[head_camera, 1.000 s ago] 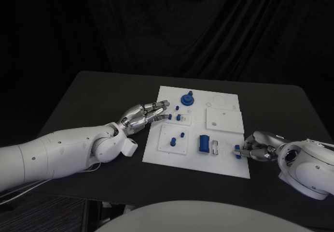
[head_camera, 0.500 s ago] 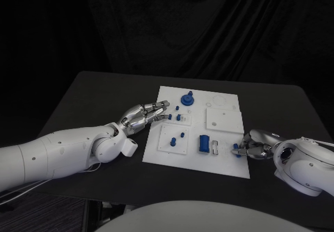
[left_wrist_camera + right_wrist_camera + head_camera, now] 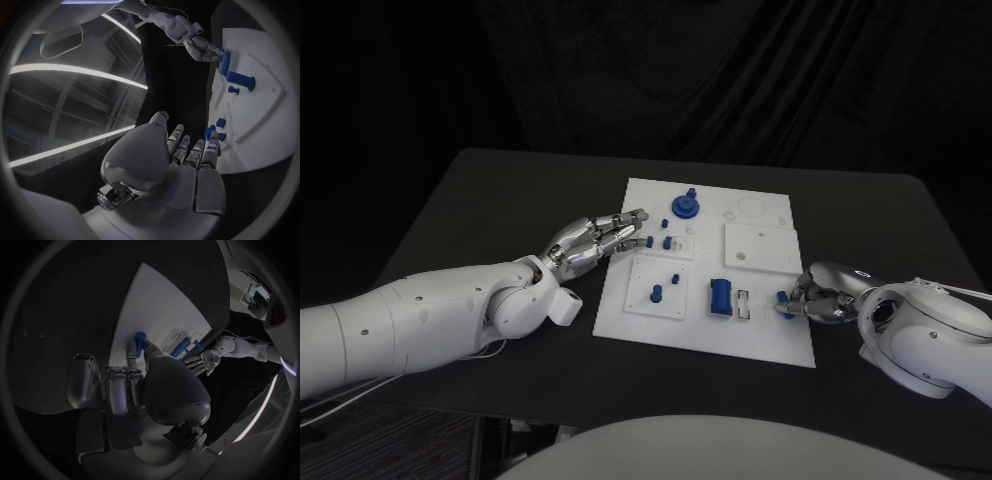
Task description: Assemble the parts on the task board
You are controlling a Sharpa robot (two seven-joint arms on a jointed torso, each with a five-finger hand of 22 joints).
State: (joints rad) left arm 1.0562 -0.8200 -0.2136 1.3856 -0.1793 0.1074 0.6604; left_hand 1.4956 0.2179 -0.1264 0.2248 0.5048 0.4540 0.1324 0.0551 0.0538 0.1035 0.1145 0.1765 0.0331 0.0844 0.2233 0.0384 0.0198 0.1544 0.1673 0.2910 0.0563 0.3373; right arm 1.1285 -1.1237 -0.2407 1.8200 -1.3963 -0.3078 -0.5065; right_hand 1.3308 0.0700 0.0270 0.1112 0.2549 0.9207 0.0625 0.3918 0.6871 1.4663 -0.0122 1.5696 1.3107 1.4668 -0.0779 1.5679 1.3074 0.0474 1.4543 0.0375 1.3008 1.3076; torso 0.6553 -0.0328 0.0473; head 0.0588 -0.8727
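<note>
We log: right silver hand (image 3: 819, 296) pinching a small blue plastic peg (image 3: 790, 307) at the white rectangular task board's (image 3: 764, 345) edge; left silver hand (image 3: 593, 239) empty, fingers apart.

The head camera looks down on the table (image 3: 488, 200). Each wrist camera sits close behind its own hand; all share the task board (image 3: 762, 345).

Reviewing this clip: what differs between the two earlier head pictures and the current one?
The right hand, pinching a small blue part at the white task board's right edge, has crept leftward and slightly further over the board, its forearm following. The left hand keeps its place at the board's left edge, fingers extended and holding nothing. The blue parts on the board, including the round blue knob and blue block, lie as before.
</note>
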